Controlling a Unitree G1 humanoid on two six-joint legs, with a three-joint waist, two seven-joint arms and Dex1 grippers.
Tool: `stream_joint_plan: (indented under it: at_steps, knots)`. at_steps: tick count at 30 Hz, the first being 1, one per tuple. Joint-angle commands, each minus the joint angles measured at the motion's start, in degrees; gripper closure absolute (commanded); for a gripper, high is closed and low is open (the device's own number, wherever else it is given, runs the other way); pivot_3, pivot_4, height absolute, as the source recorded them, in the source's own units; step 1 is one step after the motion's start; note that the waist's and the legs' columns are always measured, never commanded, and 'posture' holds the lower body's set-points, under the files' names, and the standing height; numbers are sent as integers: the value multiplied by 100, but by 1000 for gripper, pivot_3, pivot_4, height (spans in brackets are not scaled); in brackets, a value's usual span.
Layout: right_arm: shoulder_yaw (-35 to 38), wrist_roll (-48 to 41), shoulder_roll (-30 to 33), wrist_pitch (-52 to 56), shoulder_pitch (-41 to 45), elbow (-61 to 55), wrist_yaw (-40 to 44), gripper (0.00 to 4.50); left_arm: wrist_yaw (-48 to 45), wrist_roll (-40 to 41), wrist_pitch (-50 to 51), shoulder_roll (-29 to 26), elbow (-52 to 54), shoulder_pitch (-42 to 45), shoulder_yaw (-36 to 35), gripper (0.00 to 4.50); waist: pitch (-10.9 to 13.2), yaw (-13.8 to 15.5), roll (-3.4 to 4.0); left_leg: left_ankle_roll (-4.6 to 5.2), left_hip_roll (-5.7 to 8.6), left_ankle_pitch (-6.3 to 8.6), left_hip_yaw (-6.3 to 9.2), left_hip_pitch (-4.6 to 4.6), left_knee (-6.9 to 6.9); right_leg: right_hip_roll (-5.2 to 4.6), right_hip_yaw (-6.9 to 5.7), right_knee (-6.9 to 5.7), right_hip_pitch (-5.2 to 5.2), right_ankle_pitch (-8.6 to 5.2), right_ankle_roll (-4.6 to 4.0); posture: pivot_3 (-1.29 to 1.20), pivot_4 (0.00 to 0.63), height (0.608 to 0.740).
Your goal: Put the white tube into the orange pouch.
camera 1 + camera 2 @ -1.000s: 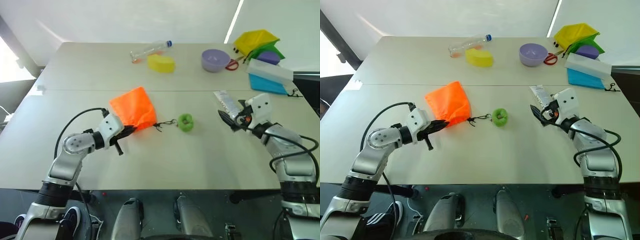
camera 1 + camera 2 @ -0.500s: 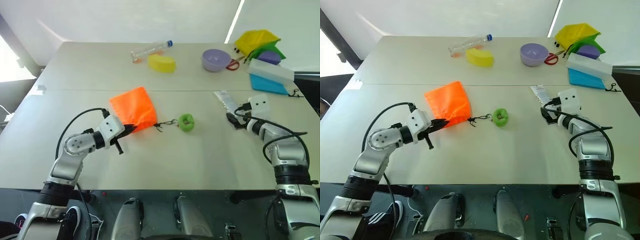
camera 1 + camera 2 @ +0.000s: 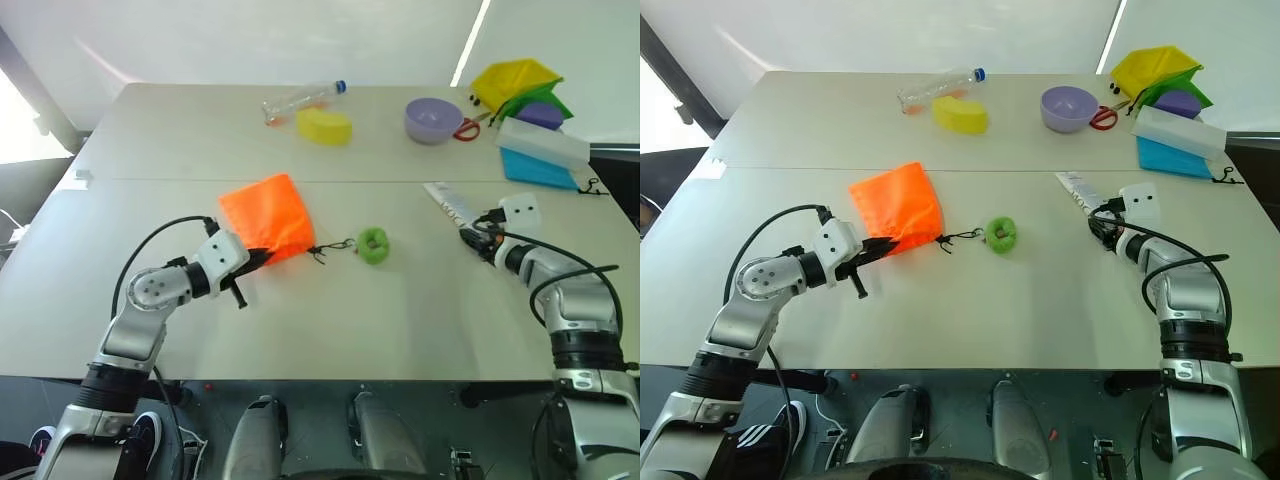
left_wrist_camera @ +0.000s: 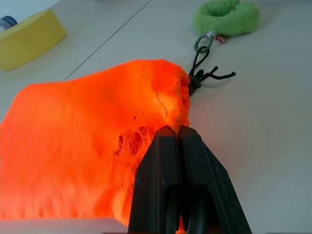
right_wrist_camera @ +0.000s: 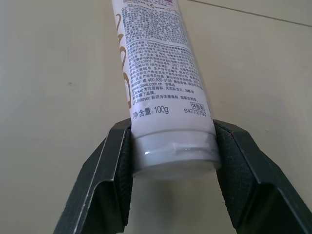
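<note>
The orange pouch (image 3: 265, 218) lies left of centre on the table, its mouth toward my left gripper (image 3: 262, 258). That gripper is shut on the fabric at the pouch's (image 4: 73, 136) gathered opening. A dark cord (image 3: 330, 249) runs from there to a green ring (image 3: 373, 243). On the right, the white tube (image 3: 450, 203) lies flat on the table. My right gripper (image 3: 472, 238) is low at its near end. In the right wrist view both pads (image 5: 122, 151) press the sides of the tube's (image 5: 161, 73) cap.
At the back stand a clear bottle (image 3: 300, 99), a yellow sponge block (image 3: 323, 126), a purple bowl (image 3: 432, 119) and red scissors (image 3: 465, 128). Yellow and green cloth pouches, a flat blue pouch and a white box (image 3: 540, 155) crowd the back right corner.
My right gripper has sunk to the table at the tube's near end and its fingers have closed in around the cap. The left gripper and pouch have stayed put.
</note>
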State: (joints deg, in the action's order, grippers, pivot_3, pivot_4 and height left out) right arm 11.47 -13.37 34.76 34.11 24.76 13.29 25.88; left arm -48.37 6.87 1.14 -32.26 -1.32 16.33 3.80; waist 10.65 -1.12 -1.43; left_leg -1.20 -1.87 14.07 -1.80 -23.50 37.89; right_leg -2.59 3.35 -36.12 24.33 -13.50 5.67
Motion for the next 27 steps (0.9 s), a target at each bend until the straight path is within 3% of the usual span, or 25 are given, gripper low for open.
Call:
stream_joint_plan:
  at_steps: [1,6,12,19,27]
  knots:
    - [201,-487,147,-18,-384,-1285,554,2393,0,114,24,-4,246,-48,-63,4500,0,3,0,0,0,0,0,0,0,0,0,0,0,0,1,0,150,740]
    - [-30,-1649,549,584,-1724,-3667,1833,2393,43,140,122,52,370,-114,-68,4500,0,14,0,0,-1,0,6,-2,-4,0,-2,-1,3,-3,5,0,150,740]
    - [-814,-1878,459,830,-2409,-4948,1795,2393,60,134,127,78,345,-19,-75,4500,-1,-4,-3,0,-4,1,8,0,7,-3,-5,0,-4,-2,0,0,150,740]
    - [-2111,-320,19,25,-1717,-3995,1006,2393,0,148,261,75,402,113,-25,4500,-1,1,-7,-2,-4,1,8,1,9,-5,-7,5,0,3,-11,0,150,740]
    - [-2284,51,-646,-472,-1436,-3290,756,2393,-12,229,477,63,605,108,-43,4500,-1,29,-7,-1,-2,1,8,-21,-2,-4,-14,7,18,0,-5,0,150,740]
